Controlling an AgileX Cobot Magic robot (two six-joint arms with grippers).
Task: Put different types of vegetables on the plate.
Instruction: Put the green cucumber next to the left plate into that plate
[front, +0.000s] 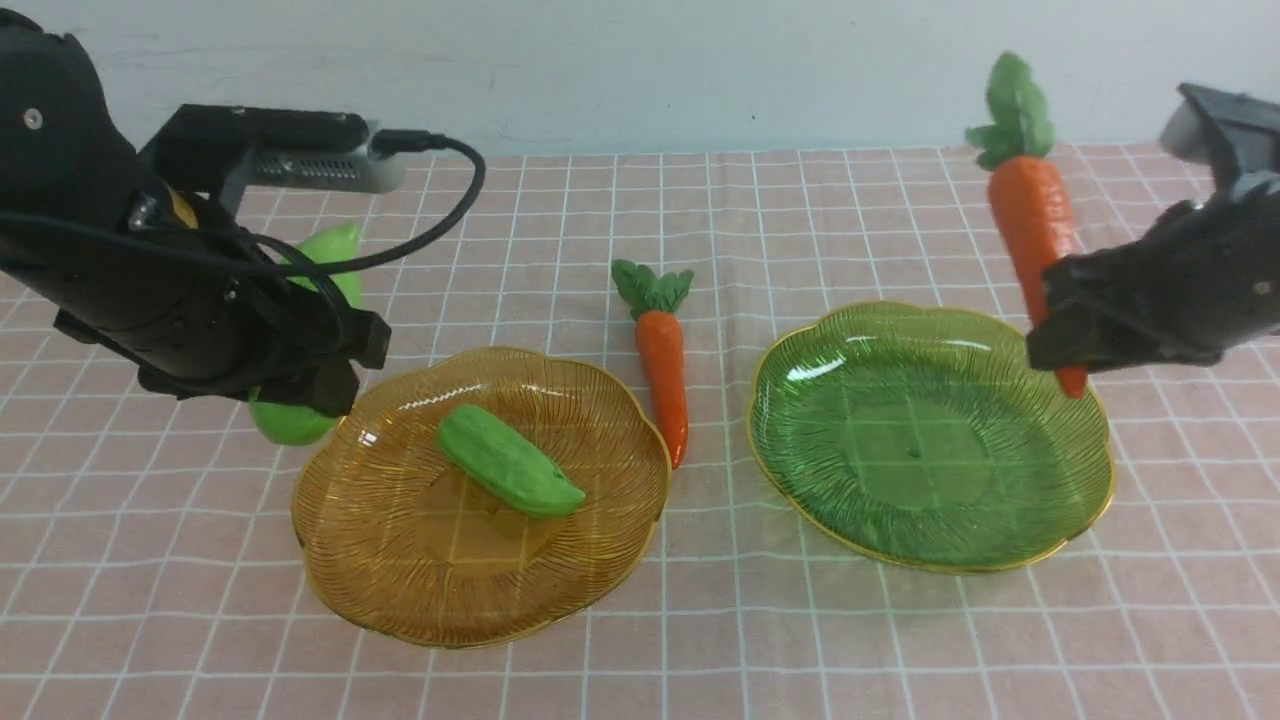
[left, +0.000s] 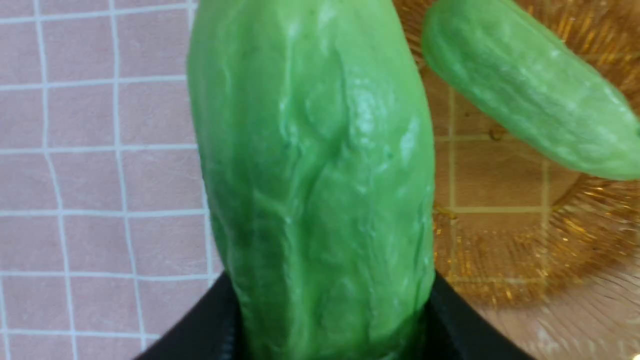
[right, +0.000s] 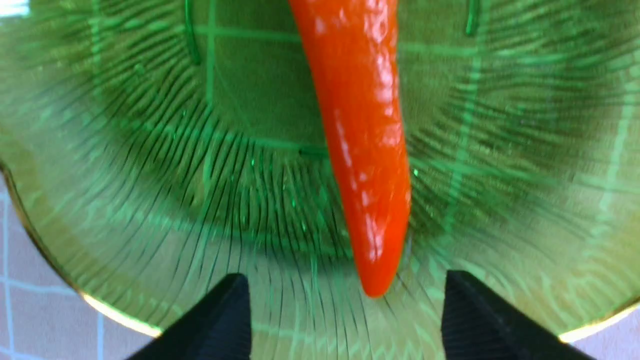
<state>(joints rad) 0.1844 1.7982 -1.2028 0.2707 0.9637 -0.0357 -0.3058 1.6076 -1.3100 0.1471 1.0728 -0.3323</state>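
My left gripper is shut on a light-green bumpy gourd, held upright just left of the amber plate. In the left wrist view the jaws hug the gourd. A second gourd lies in the amber plate, also in the left wrist view. My right gripper is open at the right rim of the green plate. An orange carrot stands steeply between its jaws, leafy top up. Its tip is in the air above the green plate with gaps to both fingers.
A second carrot lies on the pink checked cloth between the two plates, leafy top toward the wall. The pale wall runs along the table's far edge.
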